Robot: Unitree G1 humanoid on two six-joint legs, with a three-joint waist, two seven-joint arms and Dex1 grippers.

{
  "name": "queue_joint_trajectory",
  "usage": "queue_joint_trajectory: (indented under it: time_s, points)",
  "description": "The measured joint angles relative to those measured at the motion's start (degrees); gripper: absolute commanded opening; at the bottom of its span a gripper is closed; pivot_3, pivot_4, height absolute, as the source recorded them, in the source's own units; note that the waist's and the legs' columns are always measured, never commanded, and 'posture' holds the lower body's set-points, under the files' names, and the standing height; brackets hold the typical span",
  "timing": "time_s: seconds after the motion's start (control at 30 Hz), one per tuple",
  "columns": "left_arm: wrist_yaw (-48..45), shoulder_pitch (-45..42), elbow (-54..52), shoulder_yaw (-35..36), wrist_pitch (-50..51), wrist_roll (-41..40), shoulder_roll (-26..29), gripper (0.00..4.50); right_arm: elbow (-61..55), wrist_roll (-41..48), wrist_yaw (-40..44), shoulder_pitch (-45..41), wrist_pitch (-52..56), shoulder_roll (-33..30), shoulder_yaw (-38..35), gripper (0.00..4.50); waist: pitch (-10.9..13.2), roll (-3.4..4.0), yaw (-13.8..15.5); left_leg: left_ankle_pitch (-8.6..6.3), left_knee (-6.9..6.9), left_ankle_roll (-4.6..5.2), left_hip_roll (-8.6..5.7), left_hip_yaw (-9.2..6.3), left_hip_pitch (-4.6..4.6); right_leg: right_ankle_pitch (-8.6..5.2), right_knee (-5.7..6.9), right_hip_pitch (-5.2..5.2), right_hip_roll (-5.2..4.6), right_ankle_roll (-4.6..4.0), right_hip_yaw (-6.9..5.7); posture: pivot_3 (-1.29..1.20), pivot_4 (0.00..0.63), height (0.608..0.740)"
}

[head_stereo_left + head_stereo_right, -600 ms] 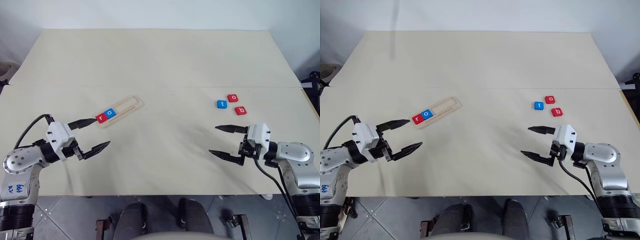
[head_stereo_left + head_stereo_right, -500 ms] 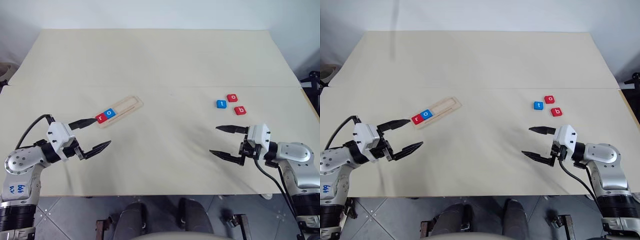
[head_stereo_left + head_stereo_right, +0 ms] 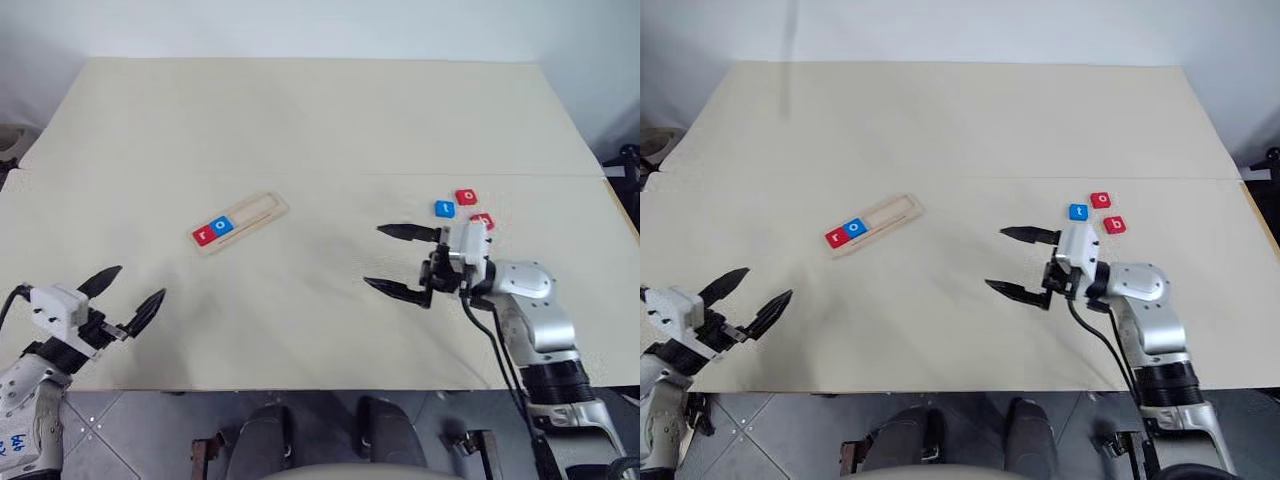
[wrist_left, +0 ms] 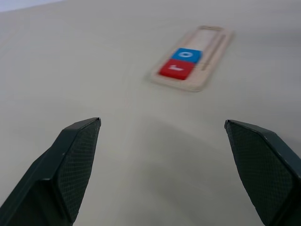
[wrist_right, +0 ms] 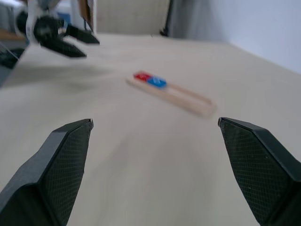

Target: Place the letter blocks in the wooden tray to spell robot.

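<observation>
Lying on the pale beige tabletop [image 3: 300,120], the long, narrow, pale wood tray [image 3: 241,223] sits left of centre with its long axis running from near-left to far-right, and its near-left end already carries a red square block with a white r [image 3: 204,236] touching a blue square block with a white o [image 3: 223,226]; the remaining far-right length of the slot is bare. The three loose blocks sit together on the right side: a blue block with a white t [image 3: 444,208], a red block with an o [image 3: 466,196] just beyond it, and a red block with a b [image 3: 1114,225] nearest the edge on the right. The right hand [image 3: 402,260] hovers with its two black fingers spread wide and nothing between them, pointing left toward the tray, so the cluster lies just behind and to the far-right of its wrist, with the b block partly hidden by the wrist in the left eye view. The left hand [image 3: 125,296], likewise open and empty, hangs at the near-left corner, well apart from the tray and far from the loose blocks. The right arm is plainly the nearer one for the b block, which is probably wanted next, though the hand would have to turn back toward it. Compared with half a second ago, the right hand has swung leftward and farther from the near edge, and the left hand has drawn back from beside the tray's near end.
</observation>
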Motion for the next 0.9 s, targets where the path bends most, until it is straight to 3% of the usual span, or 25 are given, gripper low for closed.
queue_joint_trajectory:
  time_s: [0.27,0.53,0.87,0.9]
  points:
    - [-8.52,-17.09,13.05,-7.23,1.31,1.43,6.21,4.5,-3.06,0.03,-1.42,1.9,2.98,-2.8,-1.01,4.47,-0.05,-0.08,0.46,-0.05,0.06,0.03,-0.03,0.25,-0.07,0.0,0.05,-0.04,0.05,0.0,-0.13,0.0,0.15,0.74]
    - [-18.97,-41.41,42.44,-18.84,-5.99,11.29,8.58,4.5,-6.9,0.14,-3.5,6.13,5.17,-5.2,-3.41,4.47,-0.05,-0.13,-0.76,-0.06,-0.03,0.01,-0.02,0.52,-0.06,0.01,0.0,-0.13,0.08,0.02,-0.17,0.0,0.15,0.74]
    - [-24.0,-49.54,56.93,-23.34,-11.79,16.93,8.16,4.5,-12.57,0.17,-7.35,9.79,7.73,-5.57,-5.22,4.47,-0.04,-0.15,-1.43,-0.06,0.01,0.01,0.0,0.53,-0.04,0.01,0.04,-0.13,0.08,0.03,-0.14,0.0,0.15,0.74]
    - [-24.03,-49.83,57.68,-23.39,-12.16,17.22,8.14,4.31,-13.14,0.19,-7.67,10.02,7.87,-5.57,-5.22,4.49,-0.04,-0.15,-1.42,-0.06,0.01,0.01,0.0,0.52,-0.03,0.01,0.05,-0.12,0.08,0.03,-0.14,0.0,0.15,0.74]
